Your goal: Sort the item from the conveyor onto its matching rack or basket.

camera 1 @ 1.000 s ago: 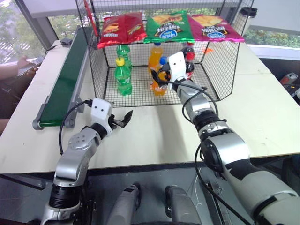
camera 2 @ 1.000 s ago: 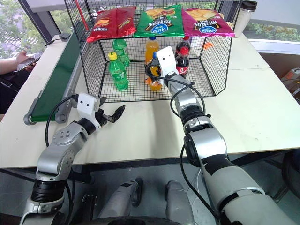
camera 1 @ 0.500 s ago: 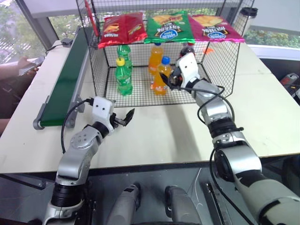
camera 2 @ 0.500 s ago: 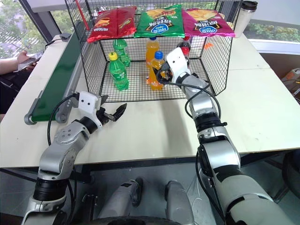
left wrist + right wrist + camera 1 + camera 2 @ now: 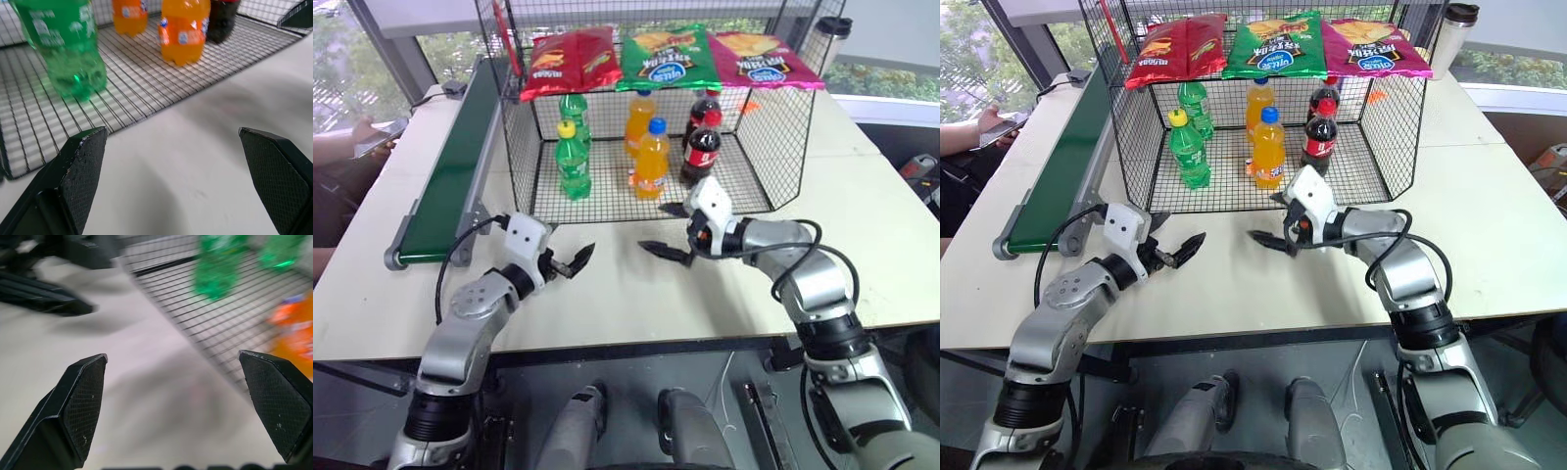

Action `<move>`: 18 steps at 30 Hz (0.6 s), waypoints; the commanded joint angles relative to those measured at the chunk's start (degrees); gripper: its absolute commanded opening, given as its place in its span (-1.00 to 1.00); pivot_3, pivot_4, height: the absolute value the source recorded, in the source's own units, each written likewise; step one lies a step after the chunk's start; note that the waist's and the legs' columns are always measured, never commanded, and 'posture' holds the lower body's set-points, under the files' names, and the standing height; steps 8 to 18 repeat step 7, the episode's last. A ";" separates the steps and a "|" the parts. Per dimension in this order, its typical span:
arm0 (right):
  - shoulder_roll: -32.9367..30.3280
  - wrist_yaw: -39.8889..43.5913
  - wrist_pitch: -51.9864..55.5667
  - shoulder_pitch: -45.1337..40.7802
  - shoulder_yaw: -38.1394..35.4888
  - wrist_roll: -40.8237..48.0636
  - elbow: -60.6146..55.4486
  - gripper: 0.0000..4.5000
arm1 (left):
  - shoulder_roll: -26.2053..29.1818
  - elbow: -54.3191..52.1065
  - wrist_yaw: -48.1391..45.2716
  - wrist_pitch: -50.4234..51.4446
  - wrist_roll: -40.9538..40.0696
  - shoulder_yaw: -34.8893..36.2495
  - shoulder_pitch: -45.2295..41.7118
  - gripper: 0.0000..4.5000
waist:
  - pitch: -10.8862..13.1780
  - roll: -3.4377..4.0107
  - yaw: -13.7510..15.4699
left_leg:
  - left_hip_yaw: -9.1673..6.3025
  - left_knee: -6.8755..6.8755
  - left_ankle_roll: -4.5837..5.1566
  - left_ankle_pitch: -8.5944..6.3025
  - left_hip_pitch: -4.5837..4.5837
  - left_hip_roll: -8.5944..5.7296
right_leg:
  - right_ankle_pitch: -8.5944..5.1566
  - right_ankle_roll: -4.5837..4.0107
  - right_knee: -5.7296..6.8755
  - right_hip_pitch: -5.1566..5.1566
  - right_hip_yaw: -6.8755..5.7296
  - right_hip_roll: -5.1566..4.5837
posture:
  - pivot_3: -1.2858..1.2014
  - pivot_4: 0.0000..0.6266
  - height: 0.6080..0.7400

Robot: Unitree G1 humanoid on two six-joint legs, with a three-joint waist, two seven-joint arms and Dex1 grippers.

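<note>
The orange soda bottle (image 5: 652, 158), clear plastic with a blue cap and small label, stands upright on the wire cage (image 5: 783, 127) floor, beyond the right gripper (image 5: 664, 231). That gripper and the left gripper (image 5: 570, 260) hover spread wide over the bench (image 5: 862, 225), holding nothing.

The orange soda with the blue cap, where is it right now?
The orange soda bottle stands upright on the wire cage floor, centre front, between the green bottle and the cola bottle.
</note>
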 commanded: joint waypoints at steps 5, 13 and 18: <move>-0.58 -0.53 2.62 1.98 0.25 1.82 -4.74 0.97 | 0.83 -3.58 -1.59 0.56 -0.94 -0.45 1.47 1.00 | 0.00 0.00 0.11 | 0.00 0.01 0.00 0.00 -0.01 0.00 | 0.00 0.00 -0.01 0.00 -0.02 -0.02 | 0.03 -0.52 0.98; -0.50 -0.86 2.57 2.19 0.36 1.72 -4.63 0.97 | 0.96 -3.46 -1.80 0.22 -0.50 -0.61 1.41 1.00 | 0.00 0.00 0.11 | 0.00 0.01 0.00 0.00 -0.01 0.00 | -0.01 0.00 -0.01 0.00 -0.03 -0.03 | 0.03 -0.52 0.98; -0.50 -0.86 2.57 2.19 0.36 1.72 -4.63 0.97 | 0.96 -3.46 -1.80 0.22 -0.50 -0.61 1.41 1.00 | 0.00 0.00 0.11 | 0.00 0.01 0.00 0.00 -0.01 0.00 | -0.01 0.00 -0.01 0.00 -0.03 -0.03 | 0.03 -0.52 0.98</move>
